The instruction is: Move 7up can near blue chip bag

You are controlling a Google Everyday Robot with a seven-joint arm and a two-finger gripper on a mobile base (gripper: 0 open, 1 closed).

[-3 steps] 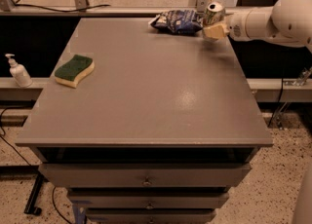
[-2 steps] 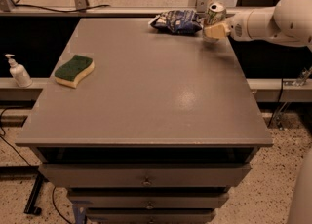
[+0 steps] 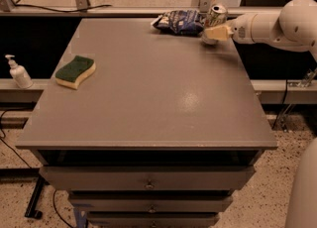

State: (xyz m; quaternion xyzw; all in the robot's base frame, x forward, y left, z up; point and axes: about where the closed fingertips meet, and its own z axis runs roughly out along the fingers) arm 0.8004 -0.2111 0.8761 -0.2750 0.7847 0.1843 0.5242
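The 7up can [image 3: 217,14] is at the far right back of the grey table [image 3: 148,98], tilted with its silver top towards the camera. It is right beside the right end of the crumpled blue chip bag [image 3: 179,22]. My gripper [image 3: 214,32] reaches in from the right on the white arm [image 3: 277,24] and is opening at the can. Its tan fingers [image 3: 218,32] cover the can's lower body. I cannot tell whether the can touches the table.
A green-and-yellow sponge [image 3: 75,71] lies on the left of the table. A white soap bottle [image 3: 18,72] stands on a ledge left of the table. Drawers [image 3: 148,185] sit under the table's front edge. A railing runs behind the table.
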